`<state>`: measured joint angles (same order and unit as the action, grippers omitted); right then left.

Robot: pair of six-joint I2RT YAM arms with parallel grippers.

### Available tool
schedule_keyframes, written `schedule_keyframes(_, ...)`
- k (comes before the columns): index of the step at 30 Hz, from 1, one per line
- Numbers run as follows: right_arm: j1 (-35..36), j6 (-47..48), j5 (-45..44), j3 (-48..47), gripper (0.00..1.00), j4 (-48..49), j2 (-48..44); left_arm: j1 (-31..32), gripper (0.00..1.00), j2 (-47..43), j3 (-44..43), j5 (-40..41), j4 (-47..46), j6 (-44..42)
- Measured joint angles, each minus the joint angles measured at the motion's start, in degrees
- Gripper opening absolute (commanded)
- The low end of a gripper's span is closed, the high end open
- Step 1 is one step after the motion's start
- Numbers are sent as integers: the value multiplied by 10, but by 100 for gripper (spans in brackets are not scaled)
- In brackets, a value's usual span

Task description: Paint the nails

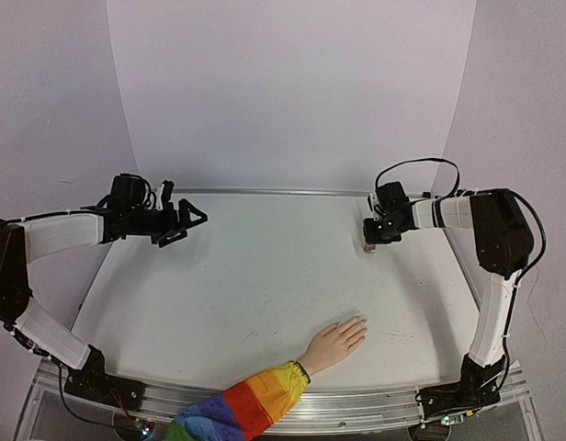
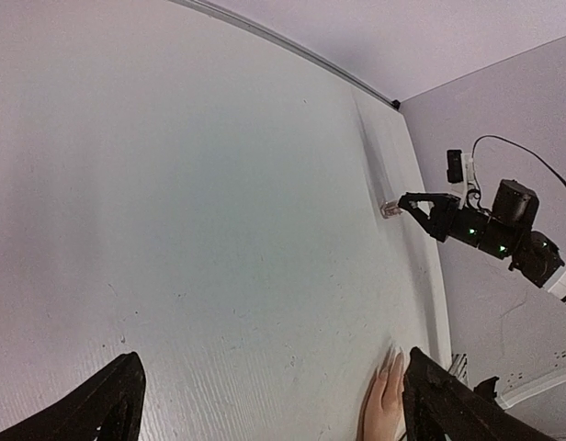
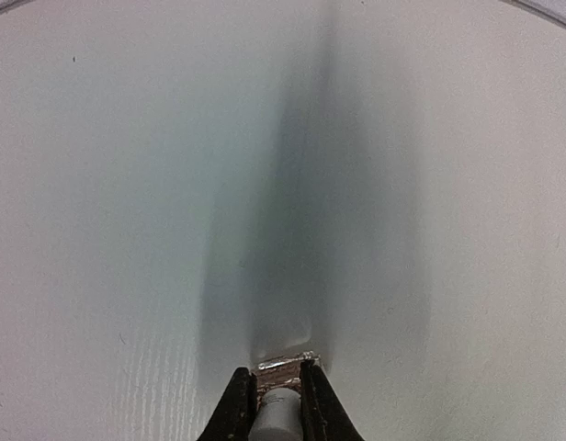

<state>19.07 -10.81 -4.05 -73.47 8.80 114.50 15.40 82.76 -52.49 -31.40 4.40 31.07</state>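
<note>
Nails (image 1: pixel 360 322) on the small flesh-coloured hand (image 1: pixel 336 342) are too tiny to see clearly from above; only the pale fingertips show. This hand lies flat, palm down, on the white table (image 1: pixel 246 276), close to the near edge and a little right of the middle. Its fingers are together and point toward the far right. A rainbow-striped sleeve (image 1: pixel 246 404) covers the wrist and goes over the near edge of the table. At the far right side the right gripper (image 1: pixel 369 241) is low over the table, and its two black fingers are clenched on a small whitish bottle (image 3: pixel 283 363). The bottle stands upright between them, and I cannot tell if its bottom touches the table. The bottle is well apart from the hand. At the far left side the left gripper (image 1: pixel 186 225) hangs above the table with its jaws spread wide and nothing between them. From its own camera the hand shows just beside one of its fingers, at the lower edge of the view.
</note>
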Motion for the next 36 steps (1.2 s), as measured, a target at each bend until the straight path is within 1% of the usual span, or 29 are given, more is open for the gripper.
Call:
schedule_keyframes(2, 1, 2, -1, 2, 2, 1, -2, 4, 99, 2, 0, -2, 0, 3)
schedule_keyframes(3, 2, 0, 0, 4, 0, 0, -5, 7, 100, 2, -1, -4, 0, 4)
schedule_keyframes(6, 6, -3, 12, 14, 0, -3, -17, 24, 99, 2, -8, -2, 0, 1)
schedule_keyframes(9, 12, -10, 57, 37, 0, 1, -48, 61, 99, 2, -21, 20, -1, -15)
schedule_keyframes(12, 18, -28, 120, 65, 0, 6, -96, 114, 99, 2, -34, 61, -1, -47)
schedule_keyframes(15, 26, -54, 190, 83, 0, 17, -149, 195, 99, 2, -47, 123, -11, -112)
schedule_keyframes(17, 38, -73, 227, 84, 0, 27, -174, 250, 99, 3, -48, 151, -38, -162)
schedule_keyframes(19, 58, -90, 254, 84, 0, 37, -194, 295, 99, 14, -48, 162, -75, -209)
schedule_keyframes(22, 96, -113, 281, 82, 0, 41, -215, 335, 98, 37, -48, 173, -116, -272)
schedule_keyframes(24, 116, -125, 294, 81, 0, 41, -222, 355, 96, 56, -48, 188, -131, -315)
schedule_keyframes(29, 150, -149, 309, 75, 0, 41, -229, 390, 84, 95, -49, 217, -151, -392)
schedule_keyframes(31, 159, -156, 309, 71, 0, 41, -229, 397, 82, 106, -52, 223, -154, -407)
schedule_keyframes(36, 178, -167, 308, 60, 0, 40, -229, 402, 71, 138, -79, 236, -162, -428)
